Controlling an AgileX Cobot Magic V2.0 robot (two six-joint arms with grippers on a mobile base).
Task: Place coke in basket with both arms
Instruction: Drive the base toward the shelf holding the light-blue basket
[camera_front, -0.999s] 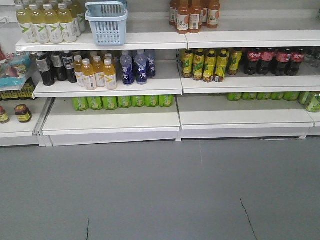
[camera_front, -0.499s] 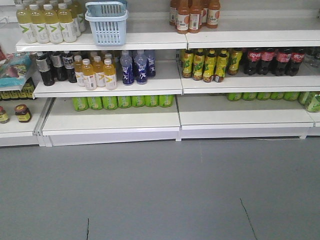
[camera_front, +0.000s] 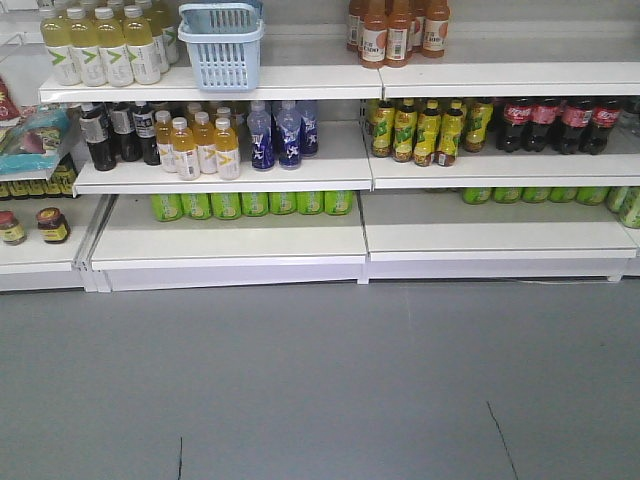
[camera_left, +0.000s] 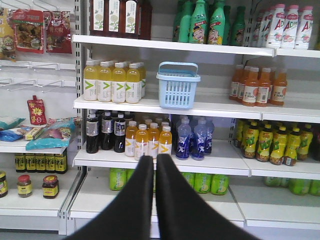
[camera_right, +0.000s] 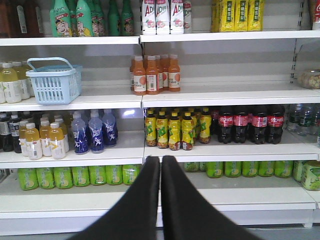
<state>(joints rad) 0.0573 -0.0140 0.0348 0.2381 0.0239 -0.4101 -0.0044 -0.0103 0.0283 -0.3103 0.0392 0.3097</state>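
Observation:
The light blue basket (camera_front: 220, 50) stands on the upper shelf among drink bottles, also visible in the left wrist view as the basket (camera_left: 177, 86) and at the left of the right wrist view as the basket (camera_right: 54, 81). The coke is at the right of the middle shelf. My left gripper (camera_left: 154, 158) is shut with nothing between its black fingers, well back from the shelves and below the basket. My right gripper (camera_right: 160, 159) is likewise shut and empty, pointing at the shelf edge below the yellow-labelled bottles. Neither arm appears in the front view.
White shelving (camera_front: 230, 172) holds rows of yellow, orange, blue and green drinks. Dark plastic cola bottles with red labels (camera_front: 555, 122) stand at the right of the middle shelf, seen also as cola bottles (camera_right: 247, 124). Grey floor (camera_front: 320, 380) lies in front.
In the front view the whole shelf scene has shifted slightly right and up. Nothing on the shelves has moved.

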